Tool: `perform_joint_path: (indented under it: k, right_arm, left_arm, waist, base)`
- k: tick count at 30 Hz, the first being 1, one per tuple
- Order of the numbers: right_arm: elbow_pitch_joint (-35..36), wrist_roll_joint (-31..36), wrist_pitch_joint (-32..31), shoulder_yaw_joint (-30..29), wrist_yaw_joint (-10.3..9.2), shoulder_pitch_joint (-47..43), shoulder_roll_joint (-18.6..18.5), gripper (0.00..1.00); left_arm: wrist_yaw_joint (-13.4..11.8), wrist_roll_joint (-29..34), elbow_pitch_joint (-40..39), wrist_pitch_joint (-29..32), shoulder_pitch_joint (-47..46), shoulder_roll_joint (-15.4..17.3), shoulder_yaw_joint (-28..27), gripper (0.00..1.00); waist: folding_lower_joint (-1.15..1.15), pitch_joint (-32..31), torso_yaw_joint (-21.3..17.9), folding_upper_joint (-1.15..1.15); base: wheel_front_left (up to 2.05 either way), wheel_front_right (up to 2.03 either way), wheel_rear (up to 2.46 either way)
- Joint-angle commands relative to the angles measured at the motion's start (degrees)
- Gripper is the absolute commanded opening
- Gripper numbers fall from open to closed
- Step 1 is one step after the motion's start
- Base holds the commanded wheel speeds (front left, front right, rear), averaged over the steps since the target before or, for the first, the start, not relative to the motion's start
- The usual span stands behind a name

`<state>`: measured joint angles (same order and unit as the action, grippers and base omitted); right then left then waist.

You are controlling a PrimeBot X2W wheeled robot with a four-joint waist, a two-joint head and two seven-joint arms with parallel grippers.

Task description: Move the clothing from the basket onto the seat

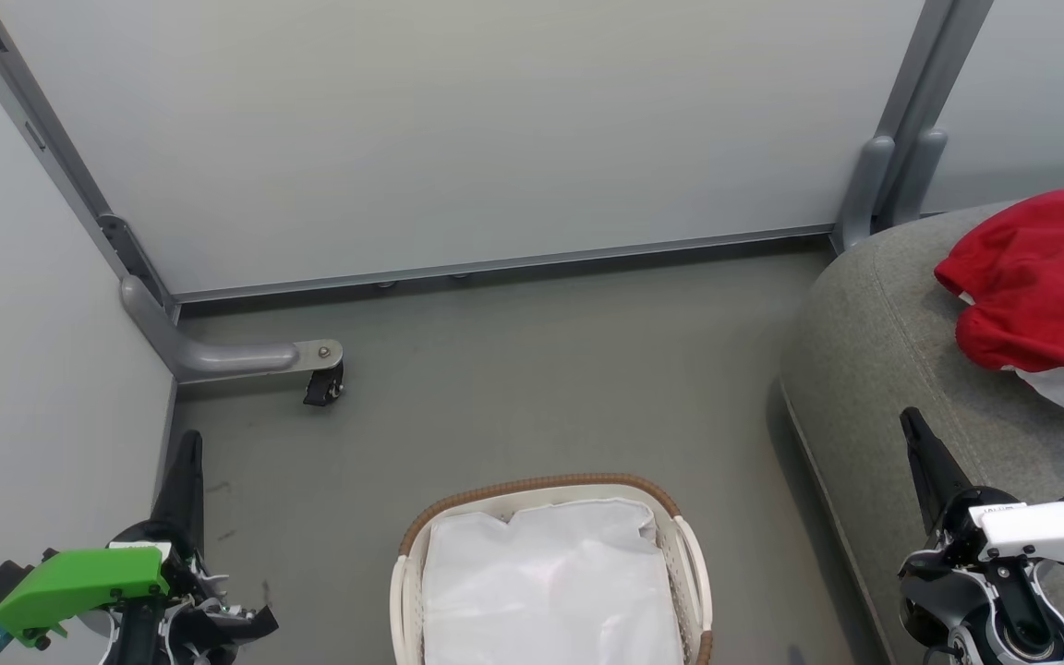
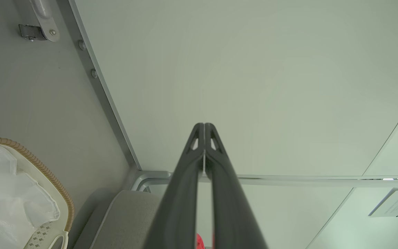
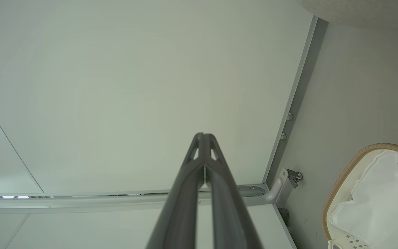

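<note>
The red and white clothing [image 1: 1045,296] lies bunched on the grey seat [image 1: 874,388] at the right of the head view. The white basket [image 1: 689,554] with its brown woven rim stands on the floor at bottom centre, holding a white liner sheet [image 1: 550,582]. My left gripper [image 1: 188,443] is at the lower left, shut and holding nothing, well left of the basket. Over the seat's front edge at the lower right is my right gripper [image 1: 909,420], shut and bare, below the clothing. In the wrist views the left gripper [image 2: 204,125] and the right gripper [image 3: 203,135] have their fingers pressed together.
Pale partition panels [image 1: 458,129] wall off the back and left side. A grey metal foot with a black caster [image 1: 323,383] sticks out onto the floor at the left. Grey floor [image 1: 541,369] lies between basket, panels and seat. The basket rim [image 2: 29,159] and seat corner [image 2: 126,218] show in the left wrist view.
</note>
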<state>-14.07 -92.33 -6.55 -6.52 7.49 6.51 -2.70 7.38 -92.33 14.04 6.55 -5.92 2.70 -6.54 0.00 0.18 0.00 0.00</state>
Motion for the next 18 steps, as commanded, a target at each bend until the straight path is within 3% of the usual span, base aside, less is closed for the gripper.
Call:
perform_joint_path:
  k: [1,18]
  right_arm:
    - [0.22,-0.18,-0.17,-0.11,0.00,-0.61,-0.34,0.00]
    - [0.22,-0.18,-0.16,-0.11,0.00,-0.61,-0.34,0.00]
  left_arm:
    - [0.27,-0.18,-0.09,0.16,-0.59,0.33,-0.11,0.00]
    - [0.27,-0.18,-0.09,0.15,-0.59,0.33,-0.11,0.00]
  waist:
    - [0.00,0.00,0.00,0.00]
    - [0.00,0.00,0.00,0.00]
  base:
    - [0.00,0.00,0.00]
    - [0.00,0.00,0.00]
